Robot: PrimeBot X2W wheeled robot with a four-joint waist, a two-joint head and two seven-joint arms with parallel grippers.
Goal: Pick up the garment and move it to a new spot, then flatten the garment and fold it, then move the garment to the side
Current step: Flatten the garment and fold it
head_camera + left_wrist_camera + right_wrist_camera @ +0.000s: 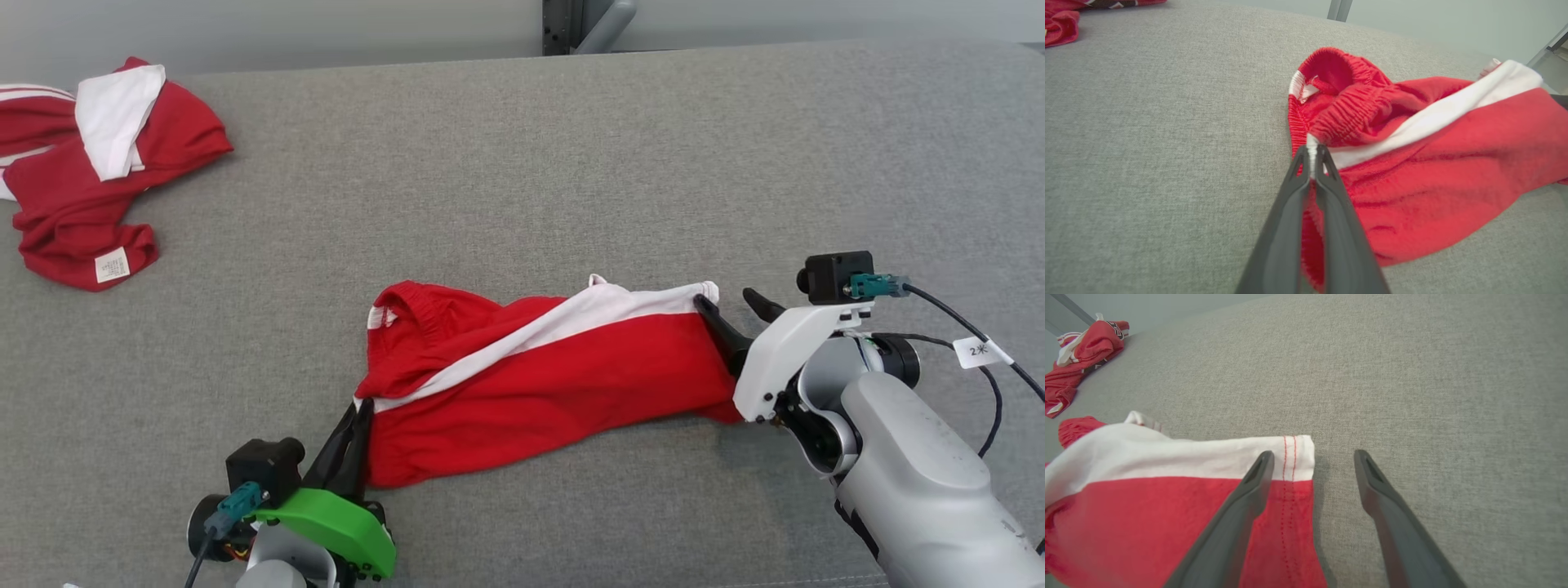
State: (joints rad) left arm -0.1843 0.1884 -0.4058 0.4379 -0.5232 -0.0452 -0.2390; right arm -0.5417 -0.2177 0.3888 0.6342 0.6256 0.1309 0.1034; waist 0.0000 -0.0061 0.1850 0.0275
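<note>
So I reckon I'm mid-flatten: left gripper [359, 408] clamped on garment [539, 376] waistband [1331, 106], right gripper [727, 300] open astride hem [1294, 457], holding nothing; fold & side move TBD.

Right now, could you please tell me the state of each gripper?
Left gripper: shut on the shorts.
Right gripper: open at the shorts' edge, holding nothing.

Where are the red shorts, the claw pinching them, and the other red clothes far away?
red shorts [555, 384], head view, red middle cloth.
left claw [1312, 152], left wrist view, between its pinching tips.
other red clothes [73, 216], head view, red middle fold.
</note>
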